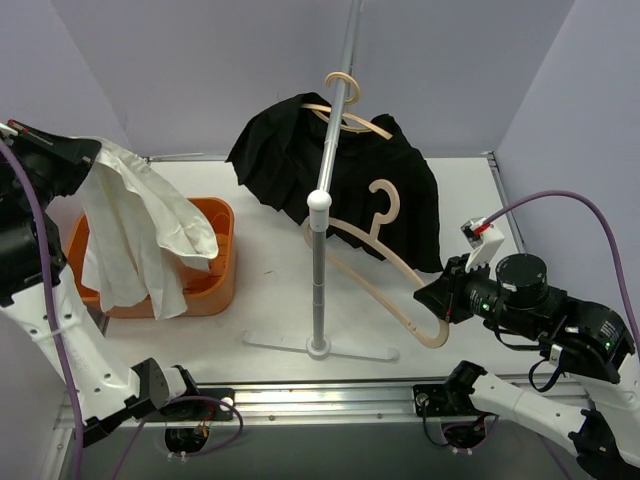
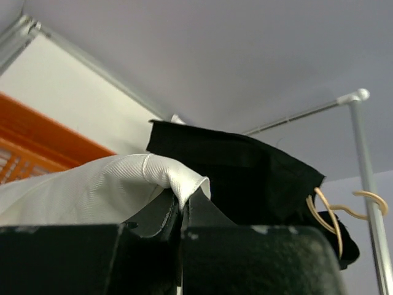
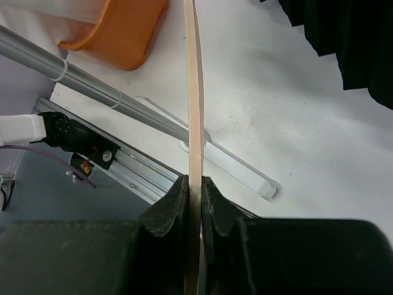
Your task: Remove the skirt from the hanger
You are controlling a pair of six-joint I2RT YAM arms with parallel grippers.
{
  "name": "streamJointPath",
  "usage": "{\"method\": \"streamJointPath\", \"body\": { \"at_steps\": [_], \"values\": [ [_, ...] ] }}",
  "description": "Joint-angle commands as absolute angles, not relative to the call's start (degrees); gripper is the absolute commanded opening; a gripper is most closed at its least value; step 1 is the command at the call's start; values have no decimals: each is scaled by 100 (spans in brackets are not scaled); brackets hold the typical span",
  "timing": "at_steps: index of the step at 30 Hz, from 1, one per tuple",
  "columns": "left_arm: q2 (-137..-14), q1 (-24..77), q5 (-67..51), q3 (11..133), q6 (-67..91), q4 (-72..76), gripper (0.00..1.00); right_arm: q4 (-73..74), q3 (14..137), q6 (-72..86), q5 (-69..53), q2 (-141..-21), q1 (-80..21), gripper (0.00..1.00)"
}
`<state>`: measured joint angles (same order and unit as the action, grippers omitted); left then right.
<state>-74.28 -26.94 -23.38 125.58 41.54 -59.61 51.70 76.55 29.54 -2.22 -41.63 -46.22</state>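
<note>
Left hand: our left hand (image 1: 70,160) is up high on the left side. It is shut tight on a fold of the white skirt (image 1: 140,230). In the left wrist view the cloth edge sits pinched between the two black fingers (image 2: 147,239).
White skirt: it hangs down loose from the left hand. Its bottom part drops over the orange basket (image 1: 225,240). We cannot tell if it touches the inside of the basket. It is not on any hanger.
Right hand: our right hand (image 1: 432,297) is low on the right side. It is closed on one end of the wooden hanger (image 1: 432,337). In the right wrist view the thin wood runs straight up from between the fingers (image 3: 169,209).
Wooden hanger: it is bare, with no cloth on it. It reaches from the right hand toward the metal stand (image 1: 320,270).
Metal stand: it stands on the white counter (image 1: 270,300), near the middle.
Black cloth: the black cloth (image 1: 290,150) hangs behind the stand on a second hanger (image 1: 350,120).
Orange basket: it sits on the counter at the left.
</note>
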Motion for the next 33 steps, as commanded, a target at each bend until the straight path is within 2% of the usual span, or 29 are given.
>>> {"method": "streamJointPath", "body": {
  "at_steps": [1, 9, 12, 15, 20, 33],
  "values": [
    [-7742, -2672, -2442, 11910, 4218, -5538, 2, 4738, 7954, 2936, -281, -4315, -4658, 0],
    [-8384, -2637, -2741, 11777, 4333, -5265, 2, 4650, 7946, 2865, -194, -4307, -4658, 0],
    [-8648, -2304, -2489, 11769, 4289, -5177, 2, 4632, 7893, 2909, -193, -4219, -4658, 0],
    [-8675, -1909, -2330, 11235, 4394, -4915, 2, 4693, 7866, 2935, -141, -4140, -4658, 0],
    [-7876, -1696, -2188, 9373, 4834, -4052, 2, 4930, 8094, 2892, -44, -4139, -4658, 0],
    [-7471, -1582, -1600, 8060, 4720, -4667, 2, 5063, 9202, 2338, -18, -5027, -4658, 0]
  ]
}}
